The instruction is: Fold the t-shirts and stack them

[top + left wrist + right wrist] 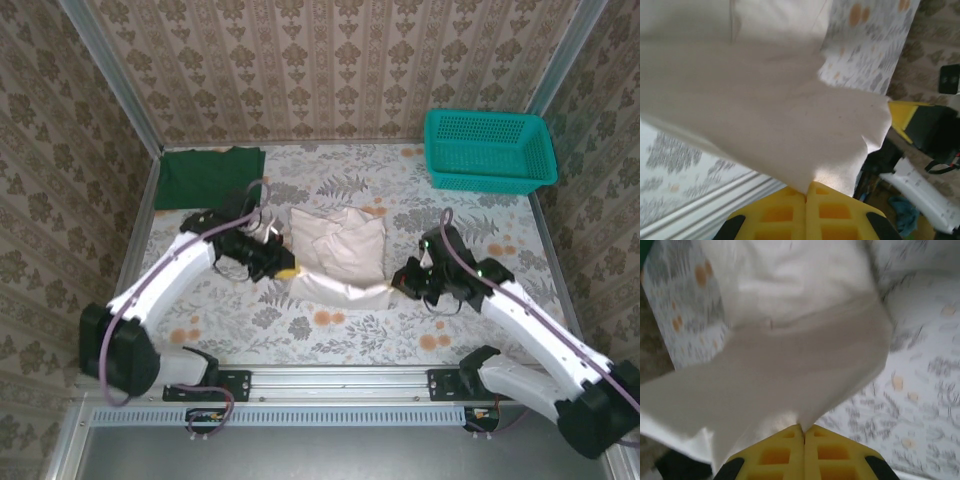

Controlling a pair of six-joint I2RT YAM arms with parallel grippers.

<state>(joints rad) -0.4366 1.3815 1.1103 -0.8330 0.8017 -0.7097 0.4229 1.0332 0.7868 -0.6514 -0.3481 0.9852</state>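
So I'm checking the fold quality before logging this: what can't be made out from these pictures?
Off-white t-shirt: collar and sleeves, top view, lost in its own bunched folds.
Left pincer and right pincer: how deep the cloth sits between the closed tips, wrist views, shirt drapes over them.
Green t-shirt: its layers, top view, too dark and small.
Basket: its floor, top view, partly behind the near wall.

Near t-shirt (pixel 340 250) centre, far t-shirt (pixel 208 176) back-left, basket (pixel 490 172) back-right
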